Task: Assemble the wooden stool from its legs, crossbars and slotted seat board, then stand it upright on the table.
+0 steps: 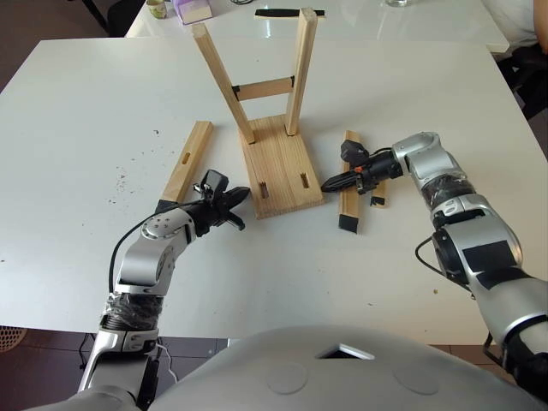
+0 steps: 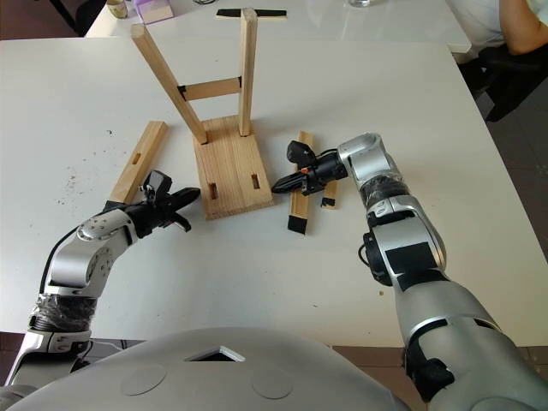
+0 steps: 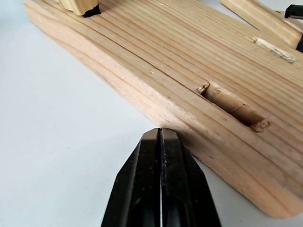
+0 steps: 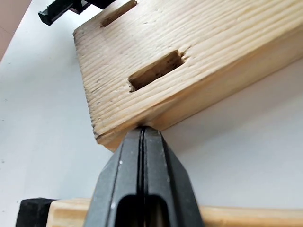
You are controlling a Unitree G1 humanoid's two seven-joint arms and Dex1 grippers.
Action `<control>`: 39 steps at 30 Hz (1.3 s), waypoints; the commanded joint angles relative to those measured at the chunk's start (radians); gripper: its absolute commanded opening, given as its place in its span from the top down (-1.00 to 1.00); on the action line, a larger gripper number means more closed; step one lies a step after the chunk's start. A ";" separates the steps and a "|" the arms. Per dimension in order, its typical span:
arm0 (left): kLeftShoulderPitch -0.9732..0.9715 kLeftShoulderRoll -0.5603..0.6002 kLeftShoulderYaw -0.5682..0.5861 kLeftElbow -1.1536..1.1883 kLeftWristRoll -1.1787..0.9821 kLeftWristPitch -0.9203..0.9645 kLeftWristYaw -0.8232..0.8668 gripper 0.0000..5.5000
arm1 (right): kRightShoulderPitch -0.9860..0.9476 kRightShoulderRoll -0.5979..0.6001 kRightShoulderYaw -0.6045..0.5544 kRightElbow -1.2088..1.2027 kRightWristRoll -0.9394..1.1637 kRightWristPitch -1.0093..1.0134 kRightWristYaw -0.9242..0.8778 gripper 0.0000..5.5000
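The seat board (image 1: 278,167) lies flat mid-table (image 1: 86,128), long axis running from near edge to far edge. Two legs (image 1: 223,81) with a crossbar (image 1: 265,88) stand in its far slots, and the near slots are free. Both grippers are pressed together and empty: the left gripper (image 1: 235,205) is at its near left edge, the right gripper (image 1: 330,182) at its near right corner, equally close. A loose leg (image 1: 188,158) lies just beside the board on the left and another piece (image 1: 348,210) on the right.

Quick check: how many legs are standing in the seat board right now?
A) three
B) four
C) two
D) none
C: two legs stand at the far end of the seat board, joined by a crossbar; both near slots are empty.
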 commanded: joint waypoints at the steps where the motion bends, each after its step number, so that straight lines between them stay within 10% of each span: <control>1: 0.025 -0.020 -0.044 -0.024 -0.007 0.012 -0.024 1.00 | 0.081 0.030 0.003 -0.195 0.080 0.112 0.037 1.00; 25: 0.099 0.025 0.100 -0.093 -0.001 -0.010 0.026 1.00 | 0.151 -0.206 -0.024 -0.509 0.146 0.142 0.016 1.00; 33: 0.161 -0.206 0.318 -0.325 -0.077 -0.037 0.337 1.00 | 0.488 -0.144 -0.347 -0.962 0.075 0.308 -0.706 0.86; 39: 0.136 -0.394 0.310 -0.359 -0.040 -0.109 0.542 1.00 | 0.710 -0.014 -0.342 -1.258 0.008 0.497 -1.006 0.48</control>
